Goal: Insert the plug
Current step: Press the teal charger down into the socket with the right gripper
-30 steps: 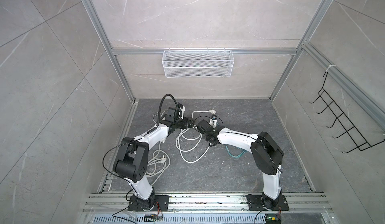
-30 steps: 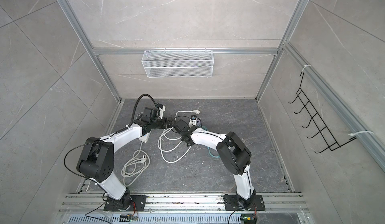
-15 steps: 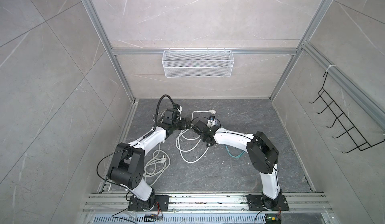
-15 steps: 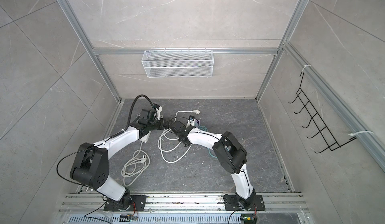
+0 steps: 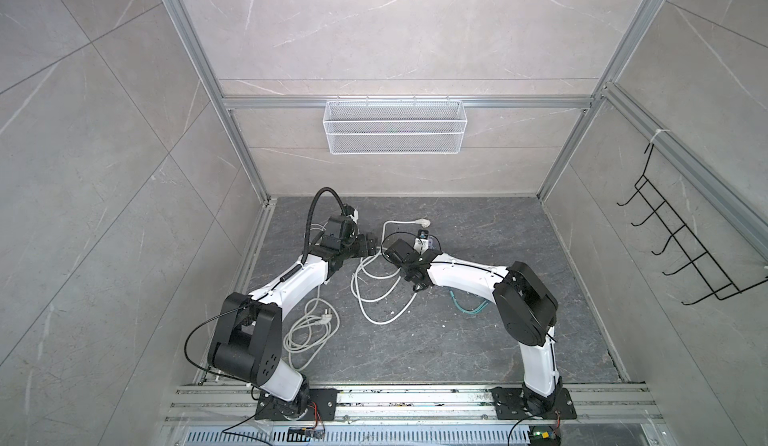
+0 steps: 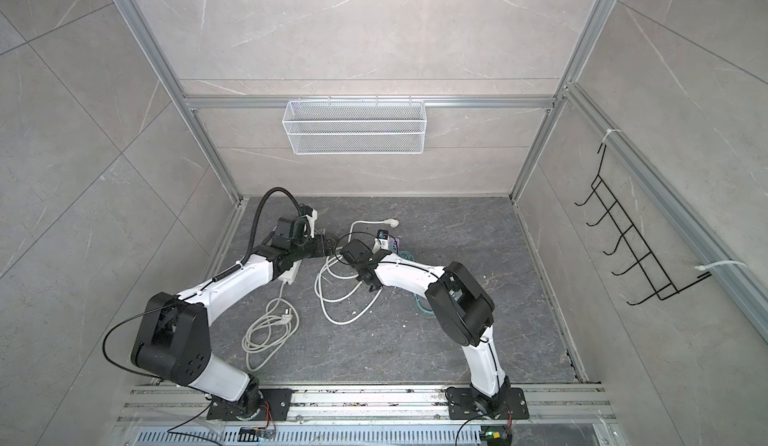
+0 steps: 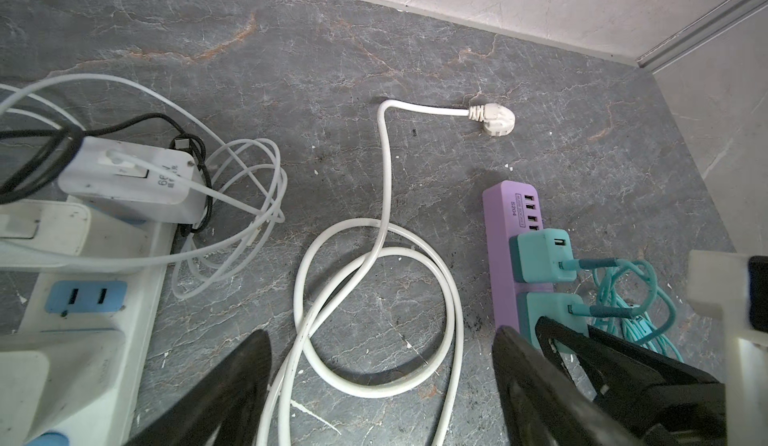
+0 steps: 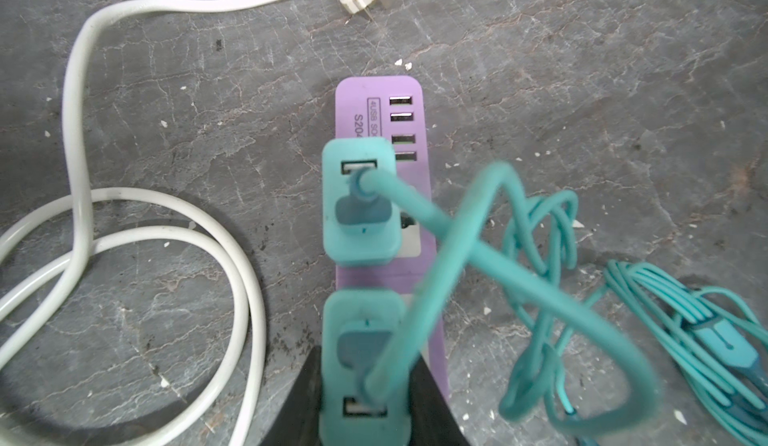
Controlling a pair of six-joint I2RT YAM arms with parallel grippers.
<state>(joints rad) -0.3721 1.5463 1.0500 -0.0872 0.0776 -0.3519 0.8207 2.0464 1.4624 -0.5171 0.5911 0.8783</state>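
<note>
Little has shifted over the last second: the right jaws stay clamped on the teal plug point(image 8: 363, 340) atop the purple strip point(image 8: 378, 91), the left jaws hang wide open over the white cord point(image 7: 384, 165), so insertion looks nearly finished.

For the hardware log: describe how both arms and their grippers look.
Both the left arm and right arm have white links with bulky black joint housings. A black corrugated hose arcs over the left; thin black cables trail both. The left gripper and right gripper have black tapered fingers.
</note>
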